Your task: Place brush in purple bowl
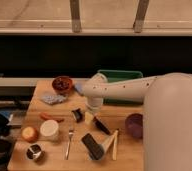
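The brush (99, 124) lies on the wooden table (44, 162) near its middle, its pale head (78, 115) to the left and its black handle tapering to the lower right. My gripper (91, 112) hangs at the end of the white arm, right over the brush between head and handle. The purple bowl (134, 125) stands at the table's right side, partly hidden behind the arm's white body.
A reddish-brown bowl (63, 83), a crumpled bag (54, 99) and a green bin (120, 75) stand at the back. A white cup (50, 130), an orange (29, 133), a can (34, 151), a fork (69, 142) and a black block with cream handle (94, 146) fill the front.
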Robot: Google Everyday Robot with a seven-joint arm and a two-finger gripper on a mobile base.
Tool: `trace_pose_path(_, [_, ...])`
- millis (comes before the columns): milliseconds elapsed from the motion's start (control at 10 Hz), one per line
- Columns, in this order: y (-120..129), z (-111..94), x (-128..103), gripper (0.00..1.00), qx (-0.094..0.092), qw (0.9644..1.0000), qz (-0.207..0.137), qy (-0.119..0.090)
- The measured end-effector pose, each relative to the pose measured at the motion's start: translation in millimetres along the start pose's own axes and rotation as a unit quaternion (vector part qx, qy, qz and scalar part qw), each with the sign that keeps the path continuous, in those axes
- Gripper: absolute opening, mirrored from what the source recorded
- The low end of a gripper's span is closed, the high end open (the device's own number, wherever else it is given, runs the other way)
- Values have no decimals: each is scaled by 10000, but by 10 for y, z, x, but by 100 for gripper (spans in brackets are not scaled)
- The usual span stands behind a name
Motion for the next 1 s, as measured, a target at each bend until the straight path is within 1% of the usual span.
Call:
trace_pose_path(300, [47,205,27,80,-125,9998,106,136])
trace_pose_path(400, [48,240,34,78,-158,9996,140,165])
trace_pose_path(500, [39,288,51,70,-205,9994,189,206])
trace_pose_path(600, [28,329,76,58,-212,9992,228,248])
trace_pose_path(900, [4,324,111,28,-181,9990,327,249])
trace_pose_path(1000, [-6,310,108,19,-148,9991,326,243])
